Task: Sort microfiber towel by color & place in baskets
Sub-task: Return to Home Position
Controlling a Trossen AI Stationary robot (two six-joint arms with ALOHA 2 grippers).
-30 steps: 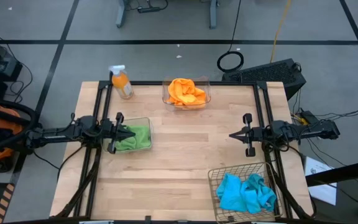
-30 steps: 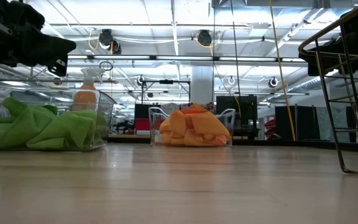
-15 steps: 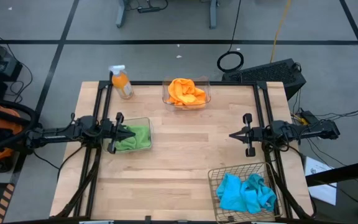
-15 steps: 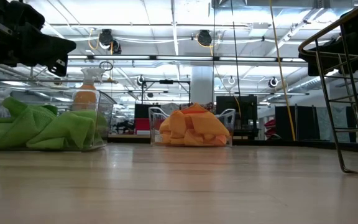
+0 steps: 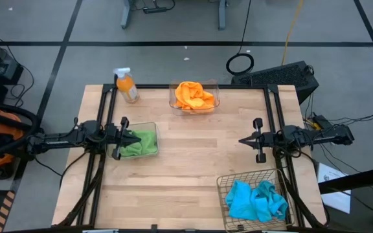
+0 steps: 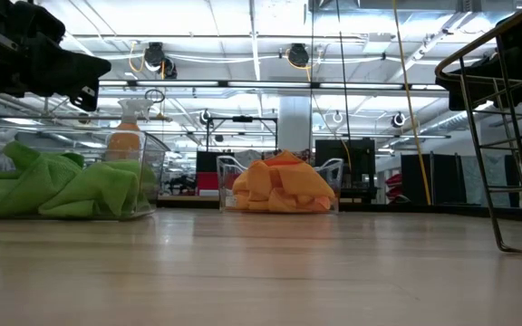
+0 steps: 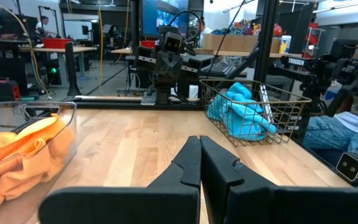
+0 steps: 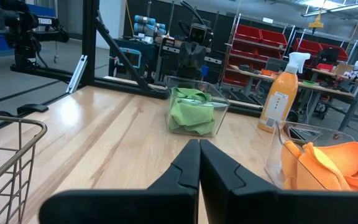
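Orange microfiber towels (image 5: 193, 96) are bunched in the far clear tub (image 5: 216, 97), which stands at the middle of the bench's (image 5: 193, 162) far edge. The green towels (image 5: 141, 144) lie piled in the left clear tub (image 5: 153, 126), by the bench's left side. The blue towels (image 5: 256, 199) are heaped in the wire-mesh basket (image 5: 222, 188) at the near right corner. An orange spray bottle (image 5: 127, 85) stands upright at the far left corner, left of the orange tub.

The left tool (image 5: 138, 138) hangs above the green tub, pointing right, its fingers pressed together on nothing. The right tool (image 5: 241, 140) hangs over bare bench on the right side, just beyond the basket's far edge. It points left, fingers likewise pressed together and holding nothing. The two tools face each other, well apart.
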